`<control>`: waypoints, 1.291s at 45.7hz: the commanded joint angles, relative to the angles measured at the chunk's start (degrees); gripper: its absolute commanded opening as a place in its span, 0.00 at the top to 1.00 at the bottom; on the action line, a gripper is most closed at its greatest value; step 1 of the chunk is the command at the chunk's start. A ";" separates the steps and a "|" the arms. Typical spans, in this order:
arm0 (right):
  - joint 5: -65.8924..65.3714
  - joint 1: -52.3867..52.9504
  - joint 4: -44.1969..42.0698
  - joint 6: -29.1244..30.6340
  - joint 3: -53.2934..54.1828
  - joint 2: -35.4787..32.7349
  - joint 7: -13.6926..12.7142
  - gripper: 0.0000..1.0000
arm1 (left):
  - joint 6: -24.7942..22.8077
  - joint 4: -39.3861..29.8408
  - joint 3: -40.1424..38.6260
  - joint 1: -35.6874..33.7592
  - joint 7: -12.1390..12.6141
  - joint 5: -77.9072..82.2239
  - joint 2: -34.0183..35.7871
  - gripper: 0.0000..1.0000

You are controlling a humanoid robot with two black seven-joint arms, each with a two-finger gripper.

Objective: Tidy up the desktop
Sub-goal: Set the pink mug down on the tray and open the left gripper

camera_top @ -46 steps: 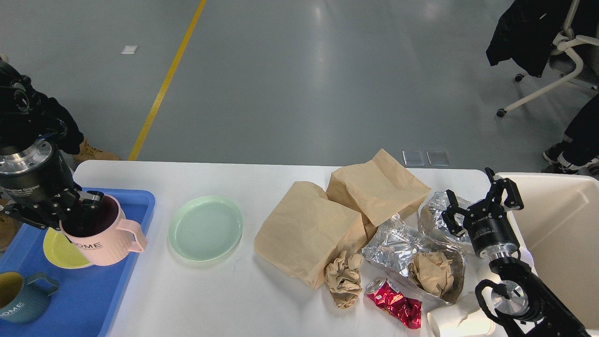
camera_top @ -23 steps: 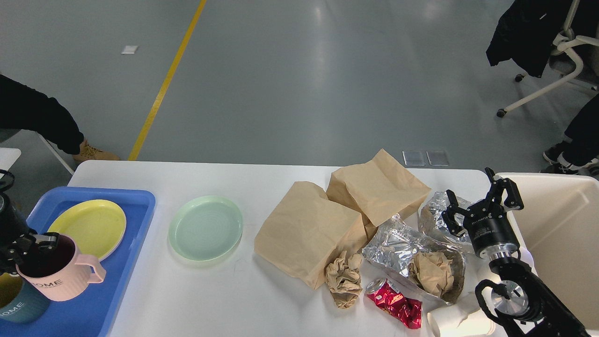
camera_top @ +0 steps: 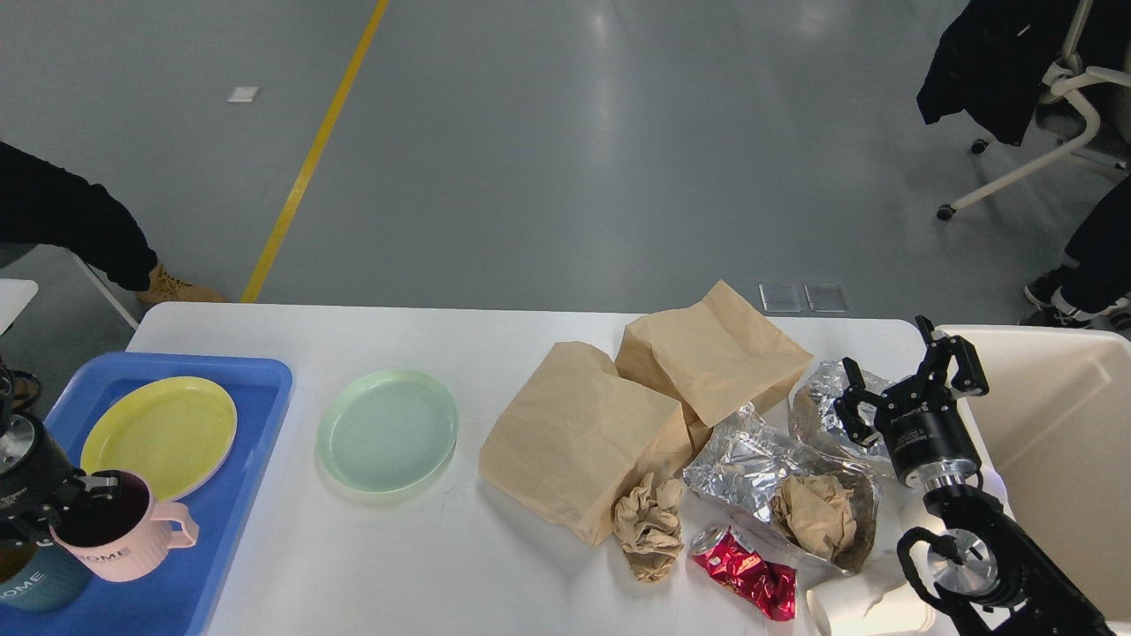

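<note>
The white desktop point(camera_top: 424, 548) carries a pale green plate point(camera_top: 389, 430), two brown paper bags point(camera_top: 579, 442) point(camera_top: 711, 353), crumpled foil point(camera_top: 755, 468), balls of brown paper point(camera_top: 649, 526), a crushed red can point(camera_top: 747, 574) and a white paper cup point(camera_top: 870, 605). At the far left my left gripper point(camera_top: 71, 505) is shut on the rim of a pink mug point(camera_top: 128, 539), low over the blue tray point(camera_top: 230, 495). My right gripper point(camera_top: 906, 380) stands open above a second foil wad point(camera_top: 822, 402), holding nothing.
A yellow plate point(camera_top: 159, 433) and a dark blue mug point(camera_top: 26, 587) lie in the tray, the mug right beside the pink one. A cream bin point(camera_top: 1051, 442) stands off the table's right end. A person's dark trouser leg and an office chair point(camera_top: 1060, 97) are beyond the table.
My left gripper has carried the pink mug toward the tray's near left corner and lower, uncovering the yellow plate. The right arm has not moved.
</note>
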 commanded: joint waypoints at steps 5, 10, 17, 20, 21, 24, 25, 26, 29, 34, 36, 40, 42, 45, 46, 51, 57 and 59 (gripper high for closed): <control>0.00 0.00 0.00 0.00 0.00 0.00 0.00 0.00 | -0.16 4.44 -2.13 4.67 0.90 0.02 -1.07 1.00; 0.00 0.00 0.01 0.00 0.00 0.00 0.00 0.00 | 0.28 4.71 -2.57 5.37 1.17 -0.07 -2.04 1.00; 0.00 0.00 0.01 0.00 0.00 0.00 0.00 0.00 | 0.45 6.37 -3.97 7.57 1.78 -0.07 -3.97 1.00; 0.00 0.00 0.01 0.00 0.00 0.00 0.00 0.00 | 0.45 7.69 -5.46 9.15 3.01 -0.07 -4.76 1.00; 0.00 0.00 0.01 0.00 0.00 0.00 0.00 0.00 | 0.45 8.13 -5.91 9.59 3.36 -0.07 -4.94 1.00; 0.00 0.00 0.01 0.00 0.00 0.00 0.00 0.00 | 0.45 9.19 -7.05 10.99 4.24 -0.07 -5.20 1.00; 0.00 0.00 0.01 0.00 0.00 0.00 0.00 0.00 | 0.45 9.45 -7.31 11.35 4.42 -0.07 -5.20 1.00; 0.00 0.00 0.01 0.00 0.00 0.00 0.00 0.00 | 0.45 9.63 -7.66 11.61 4.59 -0.07 -5.29 1.00; 0.00 0.00 0.01 0.00 0.00 0.00 0.00 0.00 | 0.45 10.07 -8.46 12.49 4.86 -0.07 -5.55 1.00; 0.00 0.00 0.01 0.00 0.00 0.00 0.00 0.00 | 0.45 10.42 -8.55 13.11 4.86 -0.07 -6.17 1.00; 0.00 0.00 0.01 0.00 0.00 0.00 0.00 0.00 | 0.45 10.42 -8.55 13.11 4.86 -0.07 -6.43 1.00; 0.00 0.00 0.01 0.00 0.00 0.00 0.00 0.00 | 0.54 10.42 -8.55 13.11 4.86 0.02 -6.43 1.00; 0.00 0.00 0.01 0.00 0.00 0.00 0.00 0.00 | 0.45 10.42 -8.63 12.93 4.86 -0.07 -6.43 1.00; 0.00 0.00 0.01 0.00 0.00 0.00 0.00 0.00 | 0.45 10.42 -8.63 12.67 4.86 -0.07 -6.43 0.88; 0.00 0.00 0.01 0.00 0.00 0.00 0.00 0.00 | 0.45 10.42 -8.63 12.50 4.86 -0.07 -6.43 0.82; 0.00 0.00 0.01 0.00 0.00 0.00 0.00 0.00 | 0.54 10.42 -9.16 12.32 4.77 -0.07 -6.43 0.63; 0.00 0.00 0.01 0.00 0.00 0.00 0.00 0.00 | 0.02 10.33 -10.04 12.41 4.77 -0.07 -6.17 0.59; 0.00 0.00 0.01 0.00 0.00 0.00 0.00 0.00 | 0.10 10.33 -10.13 12.32 4.77 -0.07 -5.91 0.51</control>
